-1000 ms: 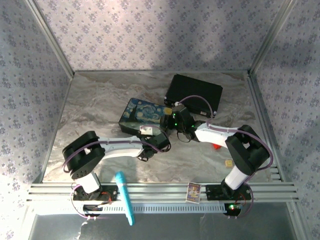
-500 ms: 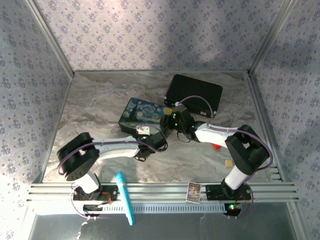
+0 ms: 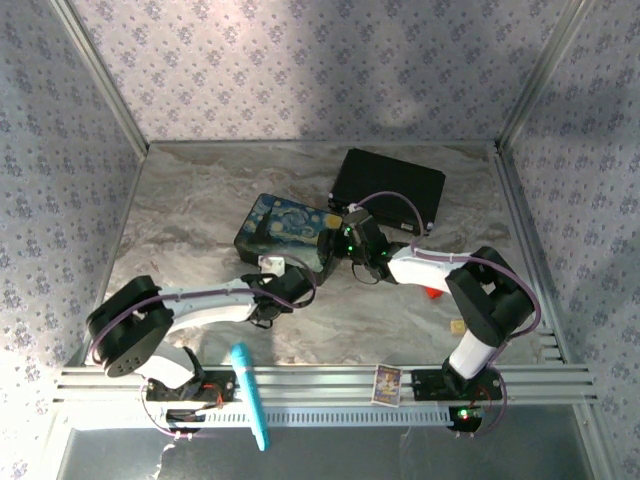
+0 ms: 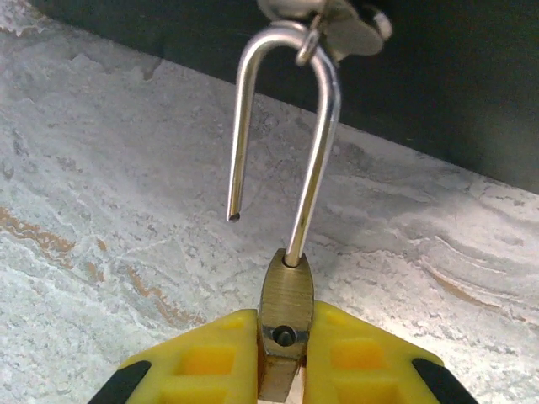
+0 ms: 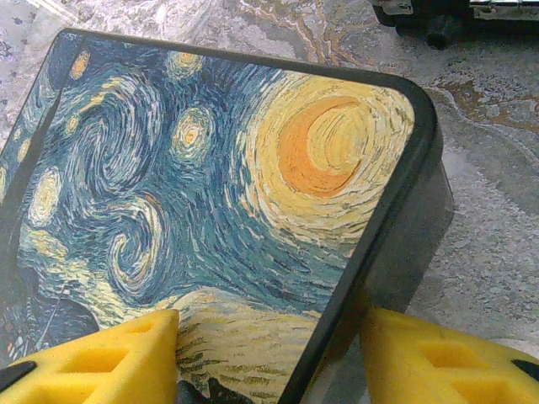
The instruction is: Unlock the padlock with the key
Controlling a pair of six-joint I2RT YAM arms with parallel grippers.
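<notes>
The padlock's (image 4: 286, 295) small brass body stands pinched between my left gripper's (image 4: 285, 324) yellow fingers (image 4: 210, 353), and that gripper is shut on it. Its silver shackle (image 4: 316, 151) stands open, with one end free in the air above the marble floor. At the top the shackle hooks through the small ring of the painted box's silvery latch, partly cut off by the frame's edge. My right gripper (image 5: 269, 353) is part open around the near corner of the painted box (image 5: 219, 168), one finger on the lid and the other against its dark side wall.
The painted box (image 3: 285, 225) lies mid-table, with a black case (image 3: 388, 188) behind it. A red block (image 3: 432, 293) and a small tan cube (image 3: 457, 326) sit at the right. A teal pen (image 3: 250, 395) and a card (image 3: 387, 383) rest on the front rail. Patterned walls enclose the table.
My left arm has drawn back to the left and nearer the front edge, its jaws closing tighter. The painted box has shifted slightly left. The right arm has hardly moved.
</notes>
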